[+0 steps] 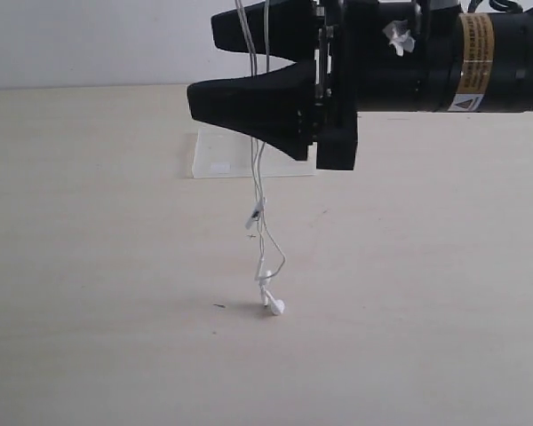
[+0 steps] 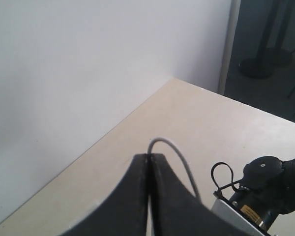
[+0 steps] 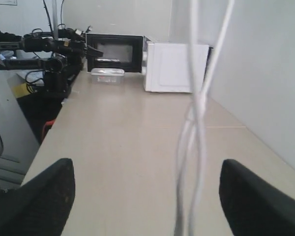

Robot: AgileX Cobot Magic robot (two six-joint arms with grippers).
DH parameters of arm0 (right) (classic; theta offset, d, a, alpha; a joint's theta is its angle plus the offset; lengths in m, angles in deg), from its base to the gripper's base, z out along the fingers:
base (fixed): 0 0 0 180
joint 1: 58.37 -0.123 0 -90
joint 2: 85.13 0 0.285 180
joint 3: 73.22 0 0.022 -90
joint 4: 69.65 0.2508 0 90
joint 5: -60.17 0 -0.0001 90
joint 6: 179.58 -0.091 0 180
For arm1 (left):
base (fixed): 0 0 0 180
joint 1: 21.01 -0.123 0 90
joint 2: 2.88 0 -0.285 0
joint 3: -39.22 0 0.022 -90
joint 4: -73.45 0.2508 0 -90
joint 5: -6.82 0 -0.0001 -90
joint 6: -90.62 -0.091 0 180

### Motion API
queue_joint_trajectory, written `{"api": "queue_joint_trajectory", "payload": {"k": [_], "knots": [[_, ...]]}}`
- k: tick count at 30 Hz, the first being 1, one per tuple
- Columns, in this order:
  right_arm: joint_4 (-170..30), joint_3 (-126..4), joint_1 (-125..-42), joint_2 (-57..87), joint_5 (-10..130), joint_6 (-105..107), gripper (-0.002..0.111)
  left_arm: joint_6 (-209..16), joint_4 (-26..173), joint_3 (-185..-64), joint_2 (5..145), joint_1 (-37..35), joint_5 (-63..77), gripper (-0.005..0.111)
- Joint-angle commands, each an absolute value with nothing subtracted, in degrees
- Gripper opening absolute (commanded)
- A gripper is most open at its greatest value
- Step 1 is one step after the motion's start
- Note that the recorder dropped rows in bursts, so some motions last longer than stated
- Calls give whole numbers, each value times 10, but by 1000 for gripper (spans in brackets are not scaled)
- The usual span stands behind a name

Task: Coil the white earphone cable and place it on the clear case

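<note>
The white earphone cable (image 1: 258, 177) hangs straight down from above the exterior view, and its earbuds (image 1: 274, 306) rest on the table. An inline remote (image 1: 255, 215) sits partway down it. My left gripper (image 2: 148, 156) is shut on the cable (image 2: 177, 152), which arches out from its tips; this gripper is out of the exterior view. My right gripper (image 1: 204, 60) reaches in from the right, open wide, fingers level with the hanging strands. In the right wrist view the strands (image 3: 199, 108) run between the open fingers of the right gripper (image 3: 147, 169), touching neither. The clear case (image 1: 249, 155) lies flat behind the cable.
A black microwave (image 3: 115, 51), a white box (image 3: 174, 66) and a clear container (image 3: 107, 74) stand at the table's far end. Another black arm (image 3: 49, 49) is beside that end. A white wall (image 2: 88, 73) borders the table.
</note>
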State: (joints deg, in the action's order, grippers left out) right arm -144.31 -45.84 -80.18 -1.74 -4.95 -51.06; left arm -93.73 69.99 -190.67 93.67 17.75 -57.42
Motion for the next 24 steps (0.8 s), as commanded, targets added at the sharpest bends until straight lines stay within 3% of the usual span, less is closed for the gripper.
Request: {"api": "queue_joint_trajectory", "payload": {"k": [1,7,16,24], "knots": [[-1434,-455,-804,-23,-10,-509,76,-936,702,-1910,936,178,-564,0],[-1421,-455,-804,-64,-24,-512,72,-936,702,-1910,936,178,-562,0],[-1422,-455,-804,-83,-56,-513,55,-938,715,-1910,936,178,-564,0],[-1436,-455,-804,-83,-15,-524,55,-938,731,-1910,936,178,-572,0]]}}
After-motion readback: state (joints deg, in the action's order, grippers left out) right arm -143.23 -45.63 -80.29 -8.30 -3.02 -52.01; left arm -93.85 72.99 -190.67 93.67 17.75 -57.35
